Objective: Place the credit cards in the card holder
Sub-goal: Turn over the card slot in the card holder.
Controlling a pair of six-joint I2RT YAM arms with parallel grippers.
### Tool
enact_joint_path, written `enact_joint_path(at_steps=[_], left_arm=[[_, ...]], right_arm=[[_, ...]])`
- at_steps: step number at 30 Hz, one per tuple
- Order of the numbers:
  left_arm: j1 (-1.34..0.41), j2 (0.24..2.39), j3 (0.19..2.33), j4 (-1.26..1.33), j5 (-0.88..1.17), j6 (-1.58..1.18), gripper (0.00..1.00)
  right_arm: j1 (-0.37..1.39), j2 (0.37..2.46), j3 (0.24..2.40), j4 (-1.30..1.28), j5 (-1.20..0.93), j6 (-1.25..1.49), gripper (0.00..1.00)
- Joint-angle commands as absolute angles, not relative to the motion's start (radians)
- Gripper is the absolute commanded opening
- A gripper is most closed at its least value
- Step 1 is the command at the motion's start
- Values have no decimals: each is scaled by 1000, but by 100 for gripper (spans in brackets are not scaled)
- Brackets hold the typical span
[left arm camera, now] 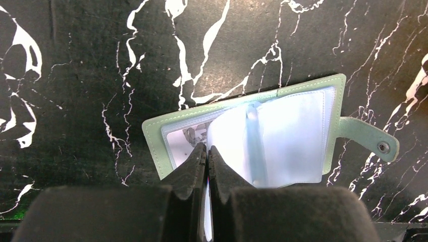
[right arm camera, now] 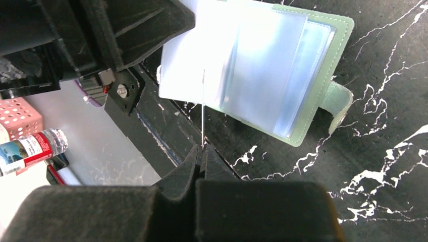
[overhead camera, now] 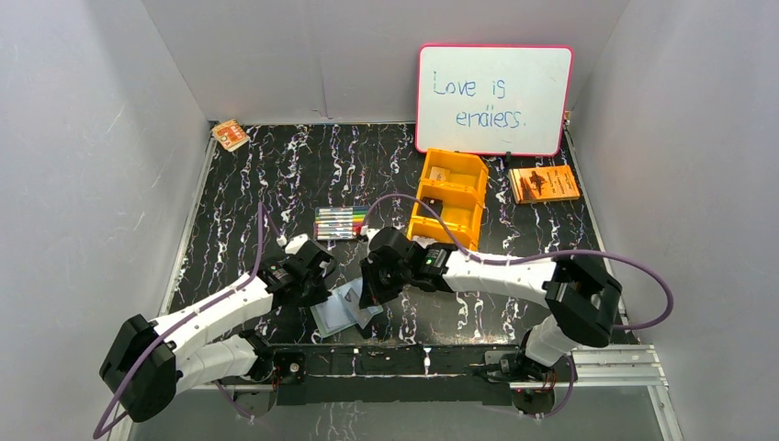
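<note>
Two white, tube-shaped arms with chunky black joint housings, the left arm (overhead camera: pixel 211 317) at lower left and the right arm (overhead camera: pixel 501 271) at lower right, each trail a looping purple cable (overhead camera: pixel 260 230), and the left gripper (left arm camera: pixel 207 151) and right gripper (right arm camera: pixel 202 148) taper to matte black wedges.

Black white-veined table (overhead camera: pixel 276 184) is carrying an open grey-green wallet (overhead camera: pixel 335 312) at front. Orange plastic bin (overhead camera: pixel 450 197), marker pack (overhead camera: pixel 338 222), orange booklet (overhead camera: pixel 544 184) are sitting behind.
</note>
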State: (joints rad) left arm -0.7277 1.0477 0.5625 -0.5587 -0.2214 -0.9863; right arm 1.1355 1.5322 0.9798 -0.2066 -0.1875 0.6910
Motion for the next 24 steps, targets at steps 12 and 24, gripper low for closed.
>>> enact_joint_path(at_steps=[12,24], left_arm=[[-721,1143,604,-534,-289,-965,0],[-721,1296,718,-399,-270,-832,0]], right_arm=[[1138,1542,892,-209,46,836,0],[1137,1393,782,-233,104,906,0]])
